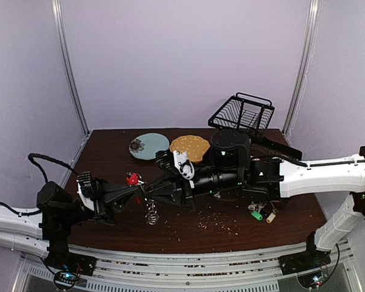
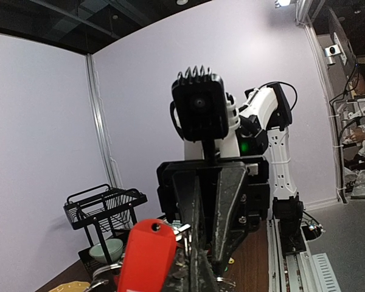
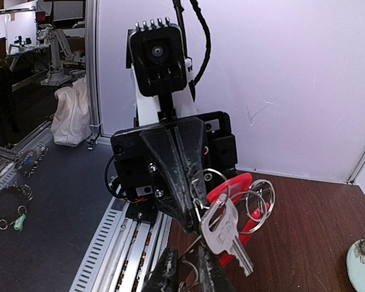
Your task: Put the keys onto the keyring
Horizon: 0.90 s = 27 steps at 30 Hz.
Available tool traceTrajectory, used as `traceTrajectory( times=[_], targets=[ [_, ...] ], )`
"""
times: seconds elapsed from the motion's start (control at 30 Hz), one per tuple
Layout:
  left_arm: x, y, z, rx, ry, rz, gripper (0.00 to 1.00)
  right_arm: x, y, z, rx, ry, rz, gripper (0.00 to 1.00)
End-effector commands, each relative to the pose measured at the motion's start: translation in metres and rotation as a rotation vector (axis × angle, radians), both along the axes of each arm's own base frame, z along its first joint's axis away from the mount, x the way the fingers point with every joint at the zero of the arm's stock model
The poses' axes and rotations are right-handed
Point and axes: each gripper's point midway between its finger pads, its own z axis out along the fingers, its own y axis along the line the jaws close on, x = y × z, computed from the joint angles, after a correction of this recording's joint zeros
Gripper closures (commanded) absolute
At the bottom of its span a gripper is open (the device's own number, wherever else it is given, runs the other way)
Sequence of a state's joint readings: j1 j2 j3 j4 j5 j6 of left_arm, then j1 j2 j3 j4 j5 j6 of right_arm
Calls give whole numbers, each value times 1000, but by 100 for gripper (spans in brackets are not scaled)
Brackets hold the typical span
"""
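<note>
Step in hand: key threading, judged mid-way, both grippers met tip to tip above table (image 1: 170, 234)

- Left gripper (image 3: 191, 222): jaws together, clamped on keyring (image 3: 258, 204); ring, red tag (image 3: 237, 188) and silver key (image 3: 226, 234) hung just beside its tips
- Right gripper (image 2: 201, 258): jaws nearly together; whether anything is pinched cannot be told
- Keyring: thin silvery coils with red part
- Next move, judged: key hole to be fed onto ring end; fine alignment called for

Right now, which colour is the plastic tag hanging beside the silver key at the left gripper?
Red. The tag shows best in the right wrist view, behind the silver key.
</note>
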<state>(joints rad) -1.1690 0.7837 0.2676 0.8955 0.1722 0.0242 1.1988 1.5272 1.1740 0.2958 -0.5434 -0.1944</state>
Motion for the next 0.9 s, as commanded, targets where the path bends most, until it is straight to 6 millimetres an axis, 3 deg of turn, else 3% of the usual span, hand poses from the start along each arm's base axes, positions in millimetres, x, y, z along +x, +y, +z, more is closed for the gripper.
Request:
traceTrajectory(
  times=[0.0,0.53,0.87],
  targets=[
    [-6,4,19,-57,-30,-22,100,10,1,26,60,-41,-44,87],
    [-5,4,18,-53,-24,-15,100,16,-3,36,73,-84,-73,86],
    [-3,2,15,-42,-18,-5,100,6,-1,33,55,-85,-12,96]
  ],
)
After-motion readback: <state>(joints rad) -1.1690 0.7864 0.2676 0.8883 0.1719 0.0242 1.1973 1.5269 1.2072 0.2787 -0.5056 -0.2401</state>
